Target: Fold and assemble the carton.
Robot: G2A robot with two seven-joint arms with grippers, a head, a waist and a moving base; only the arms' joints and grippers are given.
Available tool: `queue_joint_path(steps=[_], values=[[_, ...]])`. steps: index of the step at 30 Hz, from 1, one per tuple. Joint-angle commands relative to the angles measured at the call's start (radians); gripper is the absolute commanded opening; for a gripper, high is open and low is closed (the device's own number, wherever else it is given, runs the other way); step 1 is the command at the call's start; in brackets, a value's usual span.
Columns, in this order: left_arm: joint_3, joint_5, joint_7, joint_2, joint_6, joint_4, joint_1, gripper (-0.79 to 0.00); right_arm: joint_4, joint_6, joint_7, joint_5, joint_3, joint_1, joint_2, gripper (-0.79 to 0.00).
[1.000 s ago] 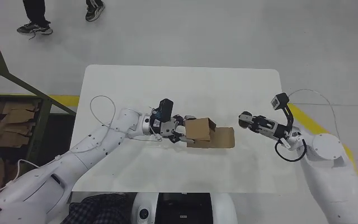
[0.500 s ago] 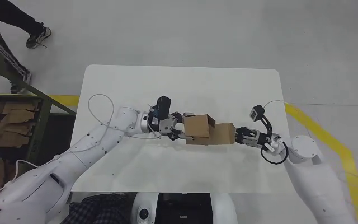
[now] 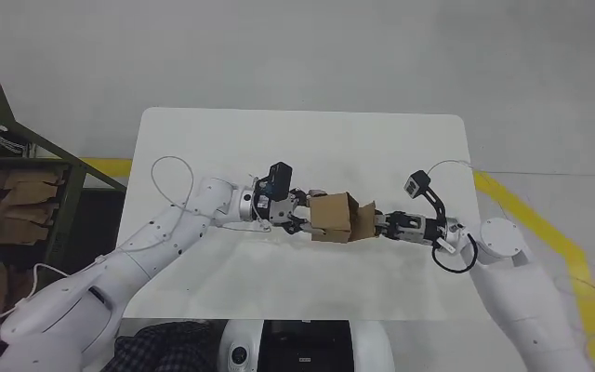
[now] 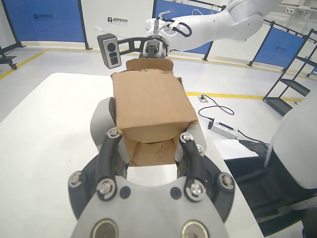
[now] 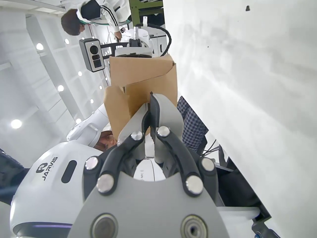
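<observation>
A brown cardboard carton [image 3: 335, 217] is held on its side in the air above the middle of the white table [image 3: 279, 139]. My left gripper [image 3: 297, 216] is shut on the carton's left end; in the left wrist view the carton [image 4: 151, 100] sits wedged between the two fingers [image 4: 112, 137]. My right gripper [image 3: 378, 226] is at the carton's right end, shut, its tip touching the raised end flap [image 3: 364, 220]. In the right wrist view the closed fingertips [image 5: 151, 100] rest against the flap [image 5: 116, 110] of the carton [image 5: 141, 70].
A rack with flat cardboard sheets [image 3: 28, 200] stands off the table's left edge. A yellow floor line [image 3: 521, 209] runs past the right side. A power brick and cable [image 4: 223, 127] lie on the floor.
The right arm has moved left across the table to the carton. The flap that stuck straight out from the carton now stands tilted up against the carton's end. The left gripper kept its hold.
</observation>
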Motion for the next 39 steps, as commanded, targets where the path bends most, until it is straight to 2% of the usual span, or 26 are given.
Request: queue_joint_path(steps=[1,9,22,23,34,36,39], values=[[0.000,0.001,-0.009,-0.003,0.000,0.007,-0.002,-0.459,-0.010,0.001,-0.001,-0.007,0.002,0.000,0.001,-0.785],[-0.005,0.038,-0.064,-0.012,0.012,0.020,-0.006,-0.459,-0.045,0.005,-0.002,-0.023,0.008,-0.007,0.005,-0.785],[-0.012,0.030,-0.068,-0.023,0.000,0.017,0.004,-0.459,-0.049,0.016,-0.011,-0.039,0.008,-0.002,0.009,-0.785],[-0.012,0.030,-0.069,-0.023,0.000,0.017,0.005,-0.459,-0.052,0.018,-0.012,-0.040,0.009,-0.002,0.009,-0.754],[-0.014,0.032,-0.072,-0.025,0.000,0.025,0.005,-0.456,-0.081,0.032,-0.011,-0.064,0.008,-0.012,0.014,-0.714],[-0.014,0.032,-0.071,-0.025,0.000,0.026,0.005,-0.456,-0.087,0.034,-0.013,-0.068,0.007,-0.014,0.015,-0.671],[-0.014,0.032,-0.071,-0.025,0.000,0.028,0.005,-0.456,-0.098,0.035,-0.014,-0.074,0.006,-0.019,0.016,-0.671]])
